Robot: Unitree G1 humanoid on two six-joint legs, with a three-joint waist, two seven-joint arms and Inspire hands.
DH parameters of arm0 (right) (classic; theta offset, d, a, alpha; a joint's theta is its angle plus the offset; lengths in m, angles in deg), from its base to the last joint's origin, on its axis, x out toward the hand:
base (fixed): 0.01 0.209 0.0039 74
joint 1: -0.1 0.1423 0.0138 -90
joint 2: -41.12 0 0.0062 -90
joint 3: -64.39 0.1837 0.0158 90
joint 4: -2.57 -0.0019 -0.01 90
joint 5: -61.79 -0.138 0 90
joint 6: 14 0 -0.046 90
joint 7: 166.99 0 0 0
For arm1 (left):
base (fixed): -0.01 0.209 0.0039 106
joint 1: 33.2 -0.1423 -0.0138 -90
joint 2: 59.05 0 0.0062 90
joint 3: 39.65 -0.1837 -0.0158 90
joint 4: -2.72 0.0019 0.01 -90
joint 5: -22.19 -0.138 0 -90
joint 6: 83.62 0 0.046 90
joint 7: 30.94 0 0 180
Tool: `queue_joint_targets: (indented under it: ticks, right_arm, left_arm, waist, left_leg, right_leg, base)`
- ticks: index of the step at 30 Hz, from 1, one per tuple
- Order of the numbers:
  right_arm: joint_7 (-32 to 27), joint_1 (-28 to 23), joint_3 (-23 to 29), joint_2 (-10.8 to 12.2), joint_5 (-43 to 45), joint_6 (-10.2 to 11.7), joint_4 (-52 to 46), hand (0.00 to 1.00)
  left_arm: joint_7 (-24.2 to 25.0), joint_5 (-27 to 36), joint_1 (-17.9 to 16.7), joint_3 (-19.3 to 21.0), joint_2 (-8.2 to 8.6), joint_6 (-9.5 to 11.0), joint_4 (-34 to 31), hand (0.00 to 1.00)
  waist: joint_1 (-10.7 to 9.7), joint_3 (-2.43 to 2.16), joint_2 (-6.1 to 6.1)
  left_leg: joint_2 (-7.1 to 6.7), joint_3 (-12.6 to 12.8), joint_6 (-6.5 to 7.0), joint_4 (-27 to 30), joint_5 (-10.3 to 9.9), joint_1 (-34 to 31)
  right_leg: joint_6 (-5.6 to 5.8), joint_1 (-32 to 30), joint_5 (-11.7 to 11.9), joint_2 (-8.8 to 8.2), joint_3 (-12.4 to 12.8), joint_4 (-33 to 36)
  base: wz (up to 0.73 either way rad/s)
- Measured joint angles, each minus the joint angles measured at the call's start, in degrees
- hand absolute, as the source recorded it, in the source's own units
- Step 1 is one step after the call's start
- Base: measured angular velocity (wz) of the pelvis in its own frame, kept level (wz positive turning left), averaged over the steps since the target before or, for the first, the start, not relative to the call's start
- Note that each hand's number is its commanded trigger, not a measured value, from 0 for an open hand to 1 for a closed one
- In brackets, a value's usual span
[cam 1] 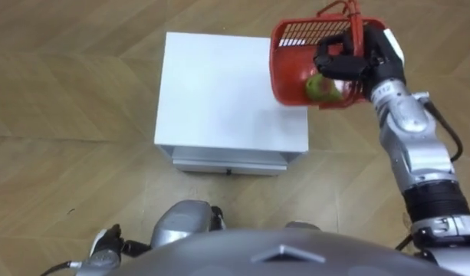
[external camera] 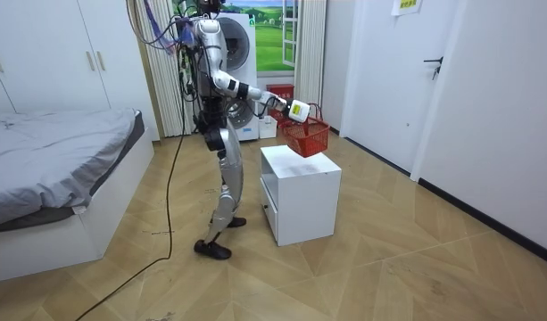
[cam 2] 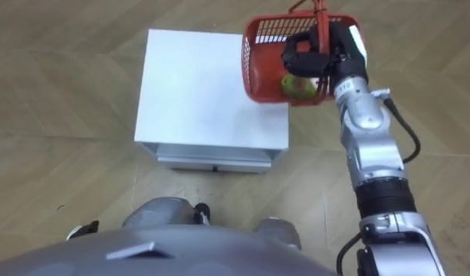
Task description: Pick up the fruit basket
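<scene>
– Herringbone wood floor [cam 1: 66,115] all round, and a white cabinet [cam 1: 219,100] straight ahead of the robot. Where is the fruit basket [cam 1: 292,61]?

– Up in the air over the cabinet's far right corner. The room view shows it clear of the top, with its shadow on the surface beneath. A green fruit [cam 1: 320,88] lies inside.

– What holds it?

– The right hand [cam 1: 346,60], with dark fingers curled over the top of the basket. I cannot tell whether they close on the handle or on the rim. The left hand [cam 1: 104,244] hangs low at the robot's side, and it is open.

– So which step is this?

– The carry to the cabinet, I judge, and nearly finished, since the basket is over the cabinet and carried on an outstretched arm.

– And next?

– Probably lowering it onto the cabinet and keeping it level. It looks tipped towards the robot, so the fruit could roll. The grip must not slacken either.

– Any writing?

– None I can read. A small sign [external camera: 402,7] sits high on the far wall in the room view, too small to make out. Neither the basket nor the cabinet's drawer [cam 1: 228,163] shows any label.
</scene>
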Motion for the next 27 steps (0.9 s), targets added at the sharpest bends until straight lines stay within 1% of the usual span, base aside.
queue_joint_targets:
  ticks: [1, 2, 3, 4, 5, 6, 7, 8, 9, 10, 11, 12, 13, 14, 16, 19, 21, 22, 23, 27]
  right_arm:
    - [0.1, 0.0, -1.4, 0.1, 0.0, -0.1, 0.3, 1.0]
    - [0.7, 0.0, -2.2, 0.3, 0.2, -0.5, 0.9, 1.0]
    - [1.1, 0.0, -2.4, 0.5, 0.6, -0.9, 1.0, 1.0]
    - [1.6, 0.0, -2.5, 1.0, 1.0, -1.4, 1.0, 1.0]
    - [2.2, 0.0, -2.5, 1.3, 1.0, -1.5, 1.0, 1.0]
    - [2.4, 0.0, -2.6, 1.4, 0.9, -1.4, 1.1, 1.0]
    - [2.5, 0.0, -2.9, 1.3, 0.9, -1.5, 1.5, 1.0]
    - [2.6, 0.0, -3.2, 1.3, 1.0, -1.5, 2.1, 1.0]
    - [2.7, 0.0, -3.4, 1.3, 1.0, -1.5, 2.4, 1.0]
    - [3.1, 0.0, -3.6, 1.4, 1.2, -1.5, 3.0, 1.0]
    - [3.7, 0.0, -4.1, 1.3, 1.2, -1.5, 3.2, 1.0]
    - [4.1, 0.0, -4.3, 1.3, 1.2, -1.5, 3.4, 1.0]
    - [4.5, 0.1, -4.4, 1.1, 1.2, -1.5, 4.3, 1.0]
    - [4.9, 0.2, -5.0, 1.0, 1.5, -1.5, 5.6, 1.0]
    - [5.8, 0.2, -6.1, 1.0, 2.8, -1.8, 6.9, 1.0]
    - [7.3, 0.2, -7.1, 1.1, 4.1, -2.0, 7.4, 1.0]
    - [7.9, 0.2, -7.2, 1.0, 3.9, -2.0, 7.3, 1.0]
    - [8.2, 0.2, -7.4, 1.0, 3.9, -2.0, 7.4, 1.0]
    - [8.4, 0.2, -7.4, 1.1, 3.9, -2.0, 7.4, 1.0]
    - [8.7, 0.2, -7.6, 1.2, 3.9, -2.0, 7.6, 1.0]
  left_arm:
    - [-0.1, 0.1, 0.6, 0.0, -0.05, 0.1, -0.3, 0.0]
    - [-0.2, 0.0, 0.9, 0.0, -0.24, 0.2, -0.5, 0.0]
    - [-0.2, 0.0, 1.0, 0.0, -0.36, 0.3, -0.6, 0.0]
    - [-0.4, 0.0, 1.5, -0.1, -0.6, 0.4, -0.9, 0.0]
    - [-0.6, 0.1, 2.2, -0.2, -0.75, 0.5, -1.0, 0.0]
    - [-0.6, 0.1, 2.5, -0.3, -0.84, 0.5, -1.0, 0.0]
    - [-0.9, 0.1, 3.2, -1.0, -1.06, 0.5, -1.0, 0.0]
    - [-1.1, 0.0, 3.5, -1.7, -1.16, 0.5, -1.5, 0.0]
    - [-1.2, 0.0, 3.5, -1.7, -1.09, 0.6, -1.7, 0.0]
    - [-1.2, 0.0, 3.4, -1.7, -0.97, 1.0, -1.8, 0.0]
    - [-1.2, -0.1, 3.1, -1.6, -0.95, 1.0, -1.7, 0.0]
    - [-1.2, -0.2, 3.0, -1.6, -0.88, 0.9, -1.5, 0.0]
    - [-1.2, -0.6, 3.0, -1.6, -0.39, 0.5, -1.2, 0.0]
    - [-1.2, -0.6, 2.8, -1.4, -0.36, 0.3, -1.2, 0.0]
    - [-1.5, -0.6, 2.5, -1.2, -0.45, 0.2, -1.0, 0.0]
    - [-1.3, -0.7, 1.2, -1.1, -0.17, -0.4, -0.8, 0.0]
    - [-1.3, -0.9, 0.7, -1.0, -0.19, -0.9, -0.6, 0.0]
    - [-1.3, -1.8, 0.6, -1.0, -0.16, -1.0, -0.4, 0.0]
    - [-1.3, -1.9, 0.3, -1.0, -0.1, -1.1, -0.4, 0.0]
    - [-1.3, -1.9, -0.2, -1.0, -0.06, -1.3, -0.4, 0.0]
  waist:
    - [-0.2, -0.07, 0.24]
    - [0.0, -0.03, 0.33]
    - [0.0, -0.01, 0.42]
    - [0.3, 0.0, 0.51]
    - [0.5, 0.22, 0.85]
    - [1.0, 0.23, 0.87]
    - [1.2, 0.35, 1.06]
    - [1.4, 0.35, 1.08]
    - [1.6, 0.33, 1.07]
    - [2.0, 0.27, 1.02]
    - [2.5, 0.05, 0.62]
    - [2.7, 0.06, 0.67]
    - [3.2, 0.25, 1.54]
    - [3.4, 0.22, 1.94]
    - [3.7, 0.23, 1.89]
    - [4.2, 0.21, 1.77]
    - [4.3, 0.22, 1.32]
    - [4.5, 0.12, 0.97]
    - [4.6, 0.18, 0.82]
    - [4.8, 0.16, 0.67]
  left_leg:
    - [-0.21, -0.5, 0.37, 0.7, -0.6, 0.4]
    - [-0.35, -1.1, 0.71, 0.8, -0.9, 0.9]
    - [-0.4, -1.7, 0.89, 0.9, -1.0, 1.1]
    - [-0.52, -2.8, 1.12, 0.9, -1.1, 1.4]
    - [-0.43, -3.4, 1.23, 0.7, -1.1, 1.5]
    - [-0.29, -3.9, 1.27, 0.8, -1.1, 1.5]
    - [0.0, -4.7, 1.26, 0.7, -1.1, 1.5]
    - [0.04, -5.6, 1.26, 0.3, -1.1, 1.6]
    - [0.03, -5.9, 1.26, 0.0, -1.1, 1.7]
    - [0.02, -6.1, 1.24, -0.2, -1.1, 1.9]
    - [-0.23, -6.3, 1.2, -0.6, -1.1, 2.2]
    - [-0.44, -6.4, 1.13, -0.9, -1.2, 2.4]
    - [-0.11, -6.7, 1.06, -1.4, -1.2, 3.0]
    - [0.16, -6.9, 1.01, -2.7, -1.1, 3.8]
    - [0.38, -7.2, 0.64, -4.4, -0.9, 4.6]
    - [0.62, -7.2, 0.47, -5.2, -0.8, 5.0]
    - [0.75, -7.2, 0.46, -5.3, -0.8, 5.0]
    - [0.82, -7.2, 0.46, -5.3, -0.8, 5.0]
    - [0.86, -7.2, 0.45, -5.3, -0.8, 5.1]
    - [0.86, -7.2, 0.45, -5.4, -0.8, 5.1]
  right_leg:
    - [-0.33, -1.3, 2.1, -0.14, 1.2, 3.1]
    - [-0.68, -2.2, 4.3, -0.18, 1.8, 5.0]
    - [-0.72, -2.4, 5.2, -0.12, 1.9, 5.5]
    - [-0.46, -3.2, 5.9, 0.08, 2.1, 6.1]
    - [-0.2, -3.8, 4.7, 0.76, 2.4, 5.4]
    - [-0.16, -4.1, 3.4, 1.38, 2.6, 4.4]
    - [-0.02, -4.3, 1.5, 2.99, 2.8, 0.9]
    - [0.07, -4.1, 0.7, 4.54, 2.8, -4.2]
    - [0.1, -3.9, 0.6, 5.33, 3.0, -7.6]
    - [-0.18, -3.0, 0.8, 6.68, 3.2, -14.0]
    - [-0.9, -2.1, 2.4, 8.03, 3.3, -20.1]
    - [-1.23, -1.5, 2.7, 8.42, 3.0, -21.8]
    - [-1.43, 0.3, 3.4, 8.95, 2.8, -24.0]
    - [-1.42, 1.2, 3.5, 9.05, 2.4, -25.3]
    - [-1.42, 1.3, 3.5, 9.03, 2.1, -25.5]
    - [-1.46, 2.5, 3.4, 9.75, 1.8, -27.4]
    - [-1.55, 3.1, 3.5, 9.91, 1.3, -28.5]
    - [-1.6, 3.4, 3.6, 10.01, 1.1, -29.2]
    - [-1.55, 4.0, 3.7, 10.12, 0.8, -30.0]
    - [-1.41, 5.1, 3.9, 10.14, -0.2, -31.4]
  base:
    - [0.19]
    - [0.22]
    - [0.31]
    - [0.28]
    - [0.27]
    - [0.28]
    - [0.37]
    - [0.39]
    - [0.3]
    - [0.19]
    - [0.16]
    - [0.09]
    - [0.11]
    - [0.09]
    - [0.09]
    - [0.03]
    - [0.1]
    - [0.13]
    - [0.13]
    - [0.14]
